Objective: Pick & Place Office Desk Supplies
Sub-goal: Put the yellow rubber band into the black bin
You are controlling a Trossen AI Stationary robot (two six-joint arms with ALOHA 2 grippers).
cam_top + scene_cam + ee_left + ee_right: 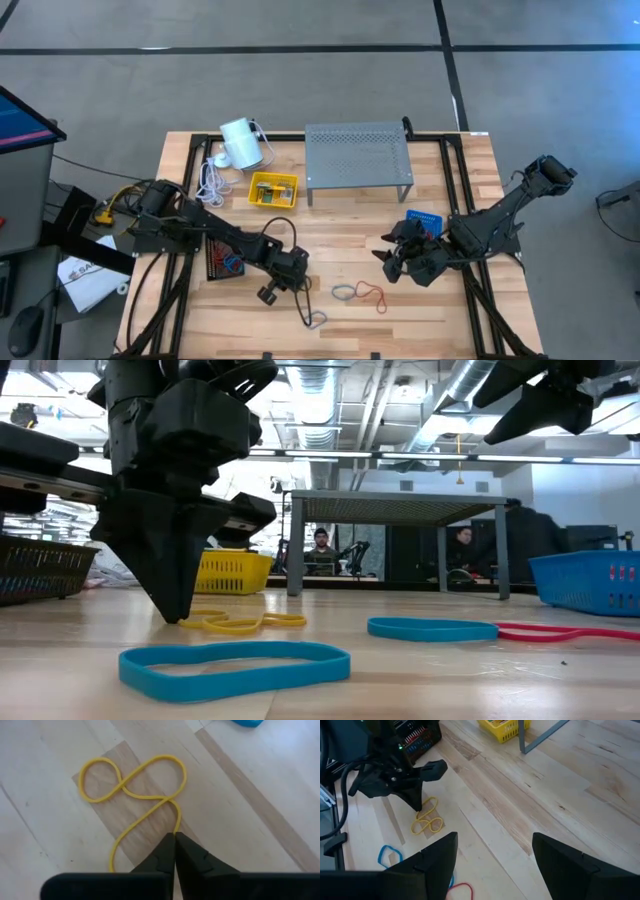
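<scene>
A yellow rubber band lies twisted into a figure-eight on the wooden table. It also shows in the low view and the right wrist view. My left gripper points down at it, fingertips shut at table level; it shows in the high view and the low view too. My right gripper is open and empty above the table's right half, its fingers wide apart. A blue band, a second blue band and a red band lie flat on the table. My left gripper pinches one strand of the yellow band at its near loop between its two fingertips. The fingers come from above, pointing down. The rest of the band lies slack and flat on the table.
A yellow basket, a blue basket and a dark basket stand on the table. The grey perforated shelf and the white cylinder with cord stand at the back. People sit in the room beyond.
</scene>
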